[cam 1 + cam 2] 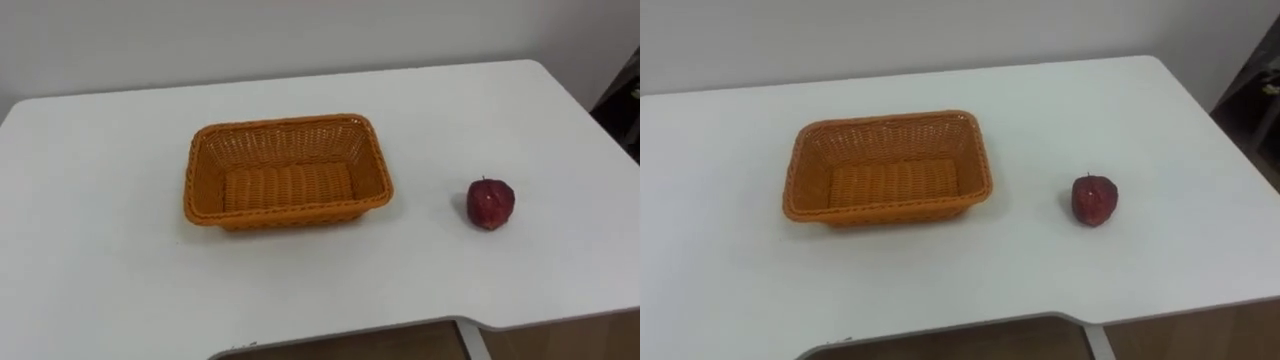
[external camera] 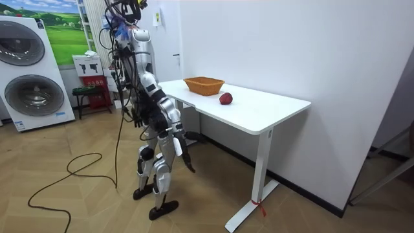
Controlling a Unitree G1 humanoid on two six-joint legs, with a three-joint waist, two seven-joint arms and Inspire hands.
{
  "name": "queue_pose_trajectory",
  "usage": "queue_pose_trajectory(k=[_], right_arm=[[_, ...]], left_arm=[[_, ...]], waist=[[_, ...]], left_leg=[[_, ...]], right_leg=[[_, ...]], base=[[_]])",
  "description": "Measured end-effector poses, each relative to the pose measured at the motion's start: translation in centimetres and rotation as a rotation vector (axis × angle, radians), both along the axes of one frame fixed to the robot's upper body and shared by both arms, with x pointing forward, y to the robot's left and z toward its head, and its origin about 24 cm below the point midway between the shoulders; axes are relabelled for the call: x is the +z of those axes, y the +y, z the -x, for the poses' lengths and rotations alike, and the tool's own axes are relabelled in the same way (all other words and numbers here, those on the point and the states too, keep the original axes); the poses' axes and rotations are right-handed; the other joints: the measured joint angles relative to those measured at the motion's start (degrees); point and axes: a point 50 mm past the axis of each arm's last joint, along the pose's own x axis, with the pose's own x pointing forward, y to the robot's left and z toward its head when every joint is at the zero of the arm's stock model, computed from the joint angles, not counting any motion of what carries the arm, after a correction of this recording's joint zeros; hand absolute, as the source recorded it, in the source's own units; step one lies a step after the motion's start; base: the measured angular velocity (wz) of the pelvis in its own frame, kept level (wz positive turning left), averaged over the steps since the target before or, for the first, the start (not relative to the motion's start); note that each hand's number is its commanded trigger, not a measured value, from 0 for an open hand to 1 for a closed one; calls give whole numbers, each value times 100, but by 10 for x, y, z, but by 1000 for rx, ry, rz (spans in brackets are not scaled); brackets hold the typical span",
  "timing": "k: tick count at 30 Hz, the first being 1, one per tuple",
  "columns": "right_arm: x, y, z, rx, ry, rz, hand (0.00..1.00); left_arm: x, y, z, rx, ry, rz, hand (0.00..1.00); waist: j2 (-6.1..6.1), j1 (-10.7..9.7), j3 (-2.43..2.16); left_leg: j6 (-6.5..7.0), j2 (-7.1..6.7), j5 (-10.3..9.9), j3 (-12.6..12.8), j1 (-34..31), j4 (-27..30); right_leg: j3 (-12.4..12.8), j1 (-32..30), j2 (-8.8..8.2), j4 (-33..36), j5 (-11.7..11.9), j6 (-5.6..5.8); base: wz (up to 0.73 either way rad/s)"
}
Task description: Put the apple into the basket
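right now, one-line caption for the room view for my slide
Humanoid stands at a white table bearing a wicker basket and red apple

One apple (image 1: 490,203), one basket (image 1: 285,145) (wicker), one table (image 1: 100,250).

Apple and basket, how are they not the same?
The apple is dark red and round; the basket is orange and rectangular. The apple is small; the basket is much bigger, woven and empty. Both rest on the white table, apart, the apple to the basket's right.
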Motion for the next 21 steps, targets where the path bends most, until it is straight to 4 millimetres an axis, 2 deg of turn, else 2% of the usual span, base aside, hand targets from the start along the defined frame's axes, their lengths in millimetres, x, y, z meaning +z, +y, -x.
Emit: queue_pose_trajectory(k=[4, 7, 9, 12, 14, 18, 21], right_arm=[[11, -12, -5, -99, 10, 44, 0], [34, -28, -22, -132, -28, 125, 0], [57, -43, -33, -139, -24, 243, 0], [82, -53, -45, -135, -12, 385, 0], [94, -54, -52, -113, 19, 460, 0], [129, -53, -71, -50, 57, 682, 0], [147, -48, -84, 37, 86, 844, 0]], left_arm=[[1, 3, -1, -22, -3, -11, 0], [3, 7, -4, -32, -14, -25, 0], [4, 9, -4, -28, -28, -40, 0], [5, 11, -6, -48, -33, -59, 0], [6, 11, -8, -56, -42, -63, 0], [5, 10, -7, -96, -32, -65, 0], [4, 8, -9, -133, -23, -60, 0]], waist=[[-12, 11, 8], [-33, -14, 8], [-55, -15, 3], [-64, -11, 10], [-99, 27, -12], [-55, 49, -35], [-32, 117, -25]], left_leg=[[1, 0, 1, 16, -40, 42], [1, -12, 1, 13, -133, 64], [2, -14, 1, -9, -135, 96], [2, -15, 1, -82, -198, 135], [2, -15, 5, -99, -277, 135], [9, -18, 24, -97, -399, 128], [8, -13, 24, -99, -421, 123]], right_leg=[[31, -44, -1, 95, -7, 2], [72, -137, -5, 92, -23, 6], [51, -136, -10, 79, -23, 6], [-30, -151, -20, 86, -23, 6], [-43, -235, -17, 103, -21, 4], [-38, -354, -17, 156, -11, -4], [-36, -396, -15, 171, -11, -5]], base=[[-6], [-4], [7], [12], [5], [0], [-2]])
